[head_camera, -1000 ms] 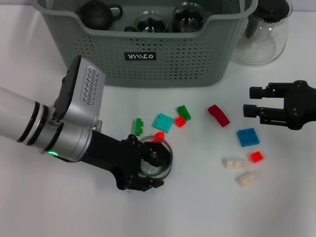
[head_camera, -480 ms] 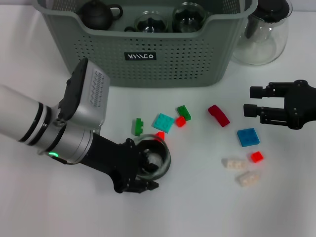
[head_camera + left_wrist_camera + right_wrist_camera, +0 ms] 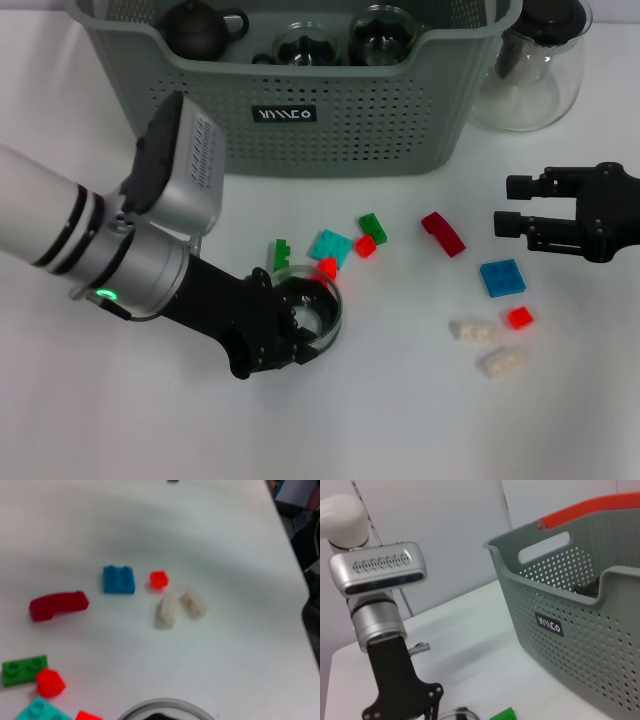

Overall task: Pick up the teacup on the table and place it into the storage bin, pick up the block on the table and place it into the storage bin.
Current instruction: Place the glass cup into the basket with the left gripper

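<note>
Teacup [image 3: 312,308] of clear glass sits near the middle of the surface [image 3: 400,420], and our left claw [image 3: 290,335] is closing on it: the black fingers close on its rim, one inside and one outside as far as we can tell, a rim pinch that suits a thin glass wall. We judge the grasp is still being made and the lift comes after, up and toward the storage bin [image 3: 330,110] at the far edge of the surface (it already holds a dark teapot [image 3: 200,28] and glassware).

Blocks lie scattered just beside the cup: a teal plate [image 3: 330,247], a green brick [image 3: 280,256] and a small red piece [image 3: 325,268] that touches or nearly touches the cup, so a straight upward lift seems wise to avoid dragging them.

Our right claw [image 3: 512,205] hovers apart near the right edge, fingers spread, empty, pointing toward the dark red curved block [image 3: 443,233] and the blue plate [image 3: 502,277], placed, we suppose, to take a block once the cup is away.
</note>
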Controlling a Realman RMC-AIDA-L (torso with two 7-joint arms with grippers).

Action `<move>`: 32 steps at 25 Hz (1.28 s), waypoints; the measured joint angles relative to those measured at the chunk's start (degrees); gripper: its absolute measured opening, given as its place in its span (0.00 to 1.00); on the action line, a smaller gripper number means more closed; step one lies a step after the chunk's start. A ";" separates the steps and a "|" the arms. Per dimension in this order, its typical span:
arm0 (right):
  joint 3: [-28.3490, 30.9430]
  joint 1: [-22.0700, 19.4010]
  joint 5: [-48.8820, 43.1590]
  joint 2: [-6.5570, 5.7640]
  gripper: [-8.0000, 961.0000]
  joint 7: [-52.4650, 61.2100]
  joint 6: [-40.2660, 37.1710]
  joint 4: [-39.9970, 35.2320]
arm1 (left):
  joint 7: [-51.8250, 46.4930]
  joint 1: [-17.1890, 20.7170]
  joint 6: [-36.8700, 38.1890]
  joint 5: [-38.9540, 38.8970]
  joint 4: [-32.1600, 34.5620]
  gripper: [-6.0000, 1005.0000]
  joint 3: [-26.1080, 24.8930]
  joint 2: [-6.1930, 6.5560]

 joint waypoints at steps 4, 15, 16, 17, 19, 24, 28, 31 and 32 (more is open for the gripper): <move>0.00 0.03 -0.03 -0.04 0.62 -0.01 0.02 0.00 | -0.06 -0.03 2.12 -0.35 1.14 0.15 -1.33 0.02; 0.00 0.03 -0.10 -0.05 0.62 -0.02 -0.01 0.00 | 0.72 -0.59 8.71 -1.97 1.53 0.06 -5.43 0.39; 0.00 0.05 -0.10 -0.04 0.62 -0.02 -0.05 0.00 | 1.57 -1.06 12.34 -2.86 1.68 0.06 -8.82 0.64; 0.00 0.06 -0.10 -0.05 0.62 -0.02 -0.07 0.00 | 1.57 -1.06 12.34 -2.86 1.68 0.07 -8.82 0.64; 0.00 0.09 -0.10 -0.04 0.62 -0.02 -0.19 0.00 | 2.35 -1.87 16.08 -3.61 1.41 0.07 -13.57 0.94; 0.00 0.10 -0.10 -0.05 0.62 -0.02 -0.47 0.00 | 1.80 -3.58 21.89 -9.64 -2.06 0.07 -24.77 2.26; -0.04 0.02 -0.09 0.00 0.62 -0.02 -0.49 0.00 | -3.18 -4.04 23.01 -19.19 -3.68 0.08 -33.16 3.08; -0.07 -0.04 -0.09 0.09 0.62 -0.02 -0.52 0.00 | -7.97 -4.97 20.80 -26.21 -2.50 0.08 -36.58 3.67; -0.05 -0.04 -0.09 0.09 0.62 -0.02 -0.50 0.00 | -10.38 -5.84 18.96 -27.98 -1.56 0.08 -36.85 4.12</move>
